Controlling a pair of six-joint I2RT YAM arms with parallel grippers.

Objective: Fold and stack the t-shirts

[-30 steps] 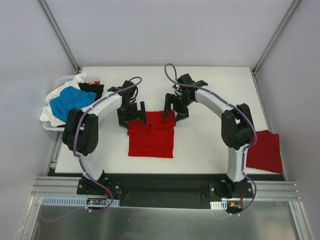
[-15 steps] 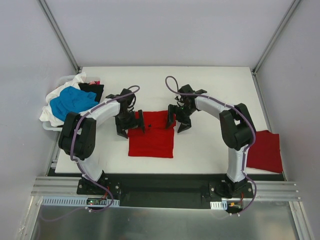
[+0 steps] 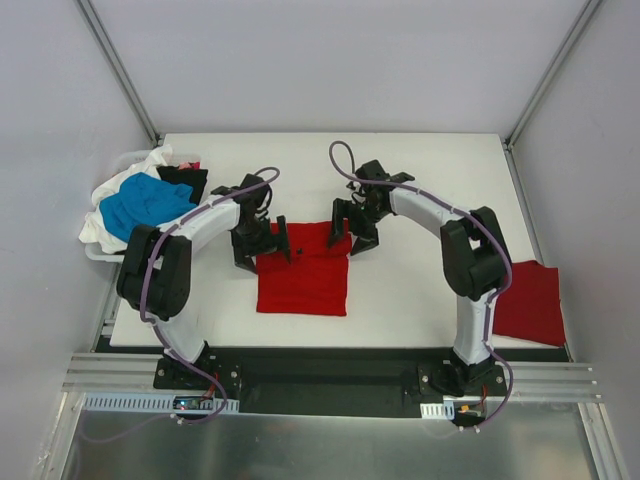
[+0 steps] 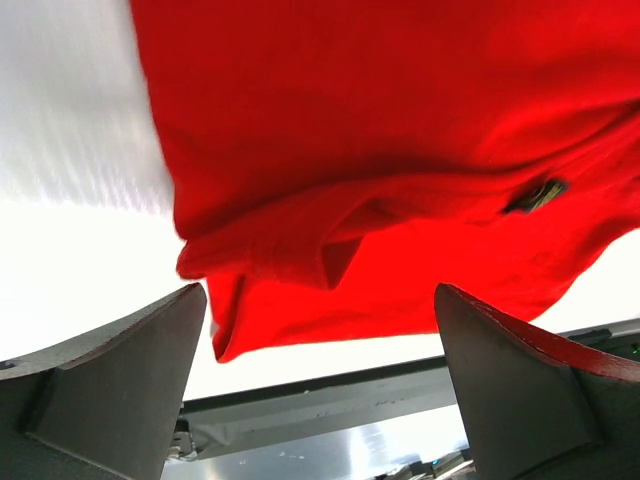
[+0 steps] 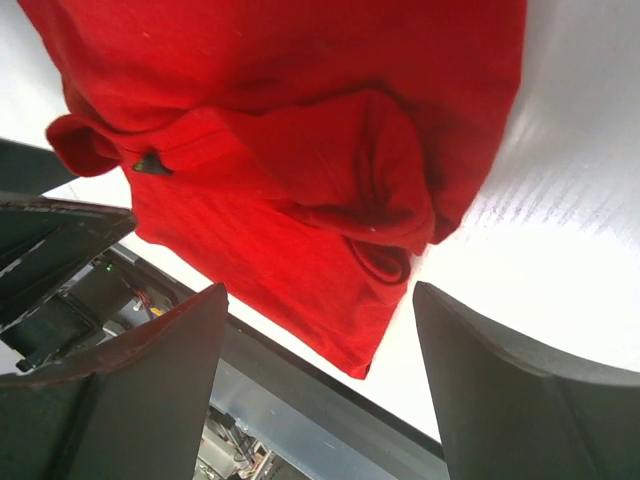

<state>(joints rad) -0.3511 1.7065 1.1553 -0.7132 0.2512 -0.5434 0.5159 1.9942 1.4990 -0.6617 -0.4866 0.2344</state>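
Hovering at the far corners of the folded red t-shirt (image 3: 302, 280) lying on the desk (image 3: 430, 180), left hand (image 3: 264, 256) and right hand (image 3: 349, 241) are both standing wide apart, gripping nothing.

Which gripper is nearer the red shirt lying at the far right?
Right. The right gripper is left of that red shirt; the left gripper is farther left.

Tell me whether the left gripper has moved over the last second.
Yes. The left gripper has shifted slightly away from the table's far edge, toward its near edge. It is open at the red shirt's far left corner.
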